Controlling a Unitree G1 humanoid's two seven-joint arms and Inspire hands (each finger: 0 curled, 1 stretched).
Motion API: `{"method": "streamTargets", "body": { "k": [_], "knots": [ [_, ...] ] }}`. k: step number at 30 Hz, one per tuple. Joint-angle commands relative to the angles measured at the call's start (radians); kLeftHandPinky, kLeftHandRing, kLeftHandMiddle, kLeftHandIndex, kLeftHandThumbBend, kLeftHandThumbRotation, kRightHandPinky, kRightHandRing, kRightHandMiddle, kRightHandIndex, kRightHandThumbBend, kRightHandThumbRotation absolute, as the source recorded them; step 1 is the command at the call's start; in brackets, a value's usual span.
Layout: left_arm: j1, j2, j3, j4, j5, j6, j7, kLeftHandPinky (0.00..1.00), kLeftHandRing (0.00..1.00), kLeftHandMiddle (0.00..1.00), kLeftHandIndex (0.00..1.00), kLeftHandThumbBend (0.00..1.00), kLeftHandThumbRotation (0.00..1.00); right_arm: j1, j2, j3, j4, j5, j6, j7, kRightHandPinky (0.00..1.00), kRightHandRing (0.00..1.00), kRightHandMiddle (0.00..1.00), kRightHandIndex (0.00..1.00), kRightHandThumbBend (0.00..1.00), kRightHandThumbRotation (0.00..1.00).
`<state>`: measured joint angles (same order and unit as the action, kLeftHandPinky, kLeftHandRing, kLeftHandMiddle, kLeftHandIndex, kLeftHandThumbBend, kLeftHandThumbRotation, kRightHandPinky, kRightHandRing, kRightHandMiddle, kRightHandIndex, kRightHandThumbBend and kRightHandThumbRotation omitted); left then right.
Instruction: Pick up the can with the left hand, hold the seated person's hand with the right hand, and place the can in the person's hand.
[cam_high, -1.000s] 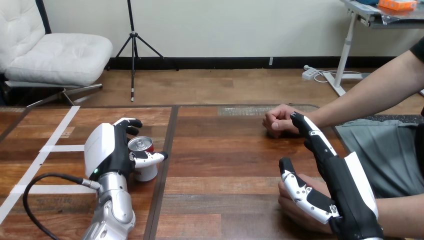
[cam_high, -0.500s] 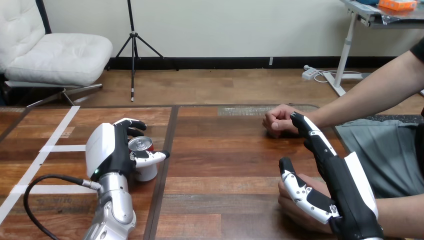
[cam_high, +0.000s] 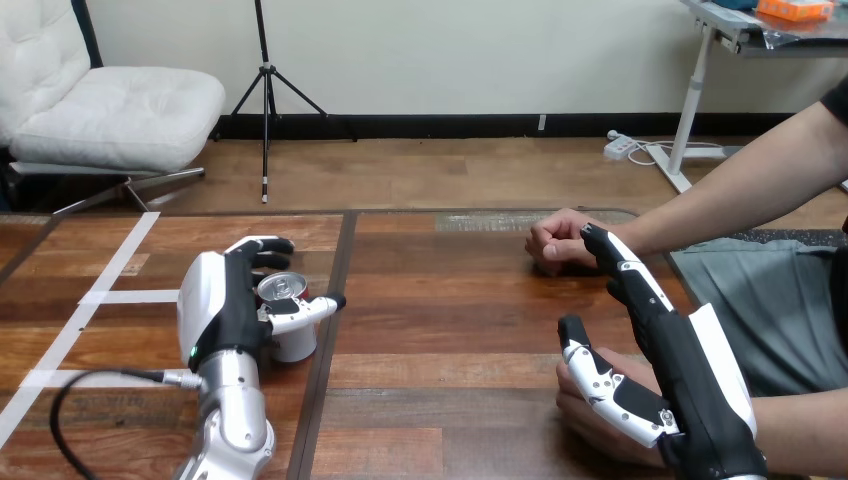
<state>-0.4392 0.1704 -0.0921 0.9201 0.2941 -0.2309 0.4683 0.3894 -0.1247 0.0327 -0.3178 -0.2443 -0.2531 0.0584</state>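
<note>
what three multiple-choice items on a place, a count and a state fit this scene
1. Where is the silver-topped red and white can? A the wooden table's left half; B its right edge; C its far edge.
2. How many of the person's hands show? A one; B two; C three.
3. The robot's left hand is: A flat, open; B curled round the can; C curled, empty.
A: left of the seam. B: a fist and a lower hand under the right hand. B: it wraps the can.
</note>
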Motion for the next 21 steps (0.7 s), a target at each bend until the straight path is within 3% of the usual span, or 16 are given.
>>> {"method": "streamTargets", "body": {
  "k": [1, 8, 21],
  "knots": [
    [-0.029, -0.024, 0.047, 0.040, -0.050, -0.090, 0.007, 0.61, 0.70, 0.73, 0.72, 0.80, 0.00, -0.034, -0.009, -0.003, -0.067, 0.007, -0.010, -0.001, 0.97, 0.97, 0.95, 0.93, 0.15, 0.18],
    [-0.033, -0.047, 0.071, 0.079, -0.091, -0.152, 0.005, 0.64, 0.72, 0.74, 0.73, 0.77, 0.00, -0.031, -0.010, -0.002, -0.071, 0.001, -0.006, -0.001, 0.96, 0.96, 0.95, 0.93, 0.15, 0.18],
    [-0.044, -0.051, 0.052, 0.116, -0.060, -0.148, 0.029, 0.64, 0.72, 0.75, 0.74, 0.77, 0.00, -0.022, -0.007, -0.002, -0.080, 0.009, -0.004, 0.001, 0.95, 0.96, 0.95, 0.93, 0.15, 0.19]
  ]
}}
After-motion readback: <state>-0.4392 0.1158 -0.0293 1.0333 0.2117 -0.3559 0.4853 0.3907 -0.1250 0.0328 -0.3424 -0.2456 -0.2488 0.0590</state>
